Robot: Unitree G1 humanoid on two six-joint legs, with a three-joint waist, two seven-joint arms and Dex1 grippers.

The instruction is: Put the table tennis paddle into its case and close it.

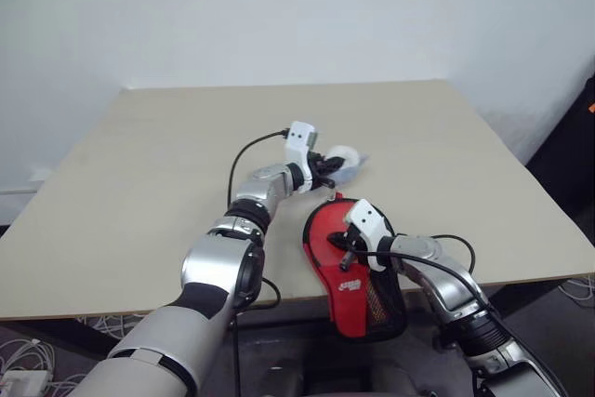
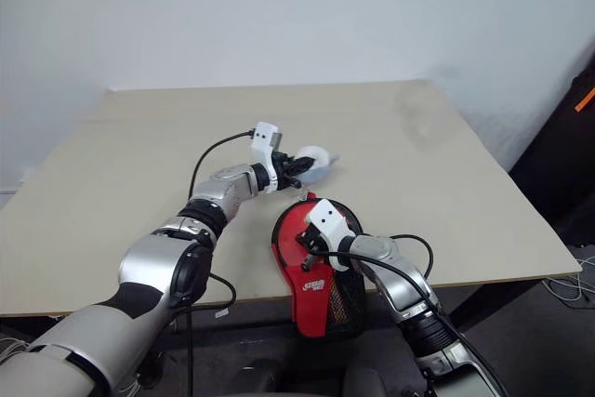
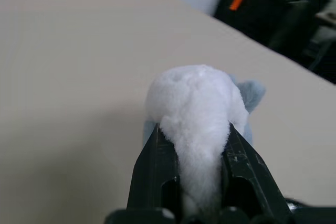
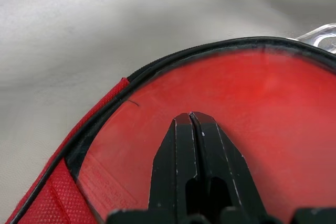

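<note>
My left gripper (image 3: 195,145) is clamped on a white plush lump (image 3: 197,108) with pale blue parts, squeezed between both black fingers (image 3: 152,166). In the head views this gripper (image 1: 327,170) holds the lump above the beige table (image 1: 139,183), just beyond the case.

My right gripper (image 4: 191,116) has its fingers pressed fully together with nothing between them. Its tips rest over the red surface inside the black edging; I cannot tell whether they touch it.

The case (image 1: 358,299) lies at the near table edge, round end on the table, black mesh end overhanging the edge. A white logo shows on its red outside. I cannot tell whether the red surface under my right gripper is the table tennis paddle or the case.
</note>
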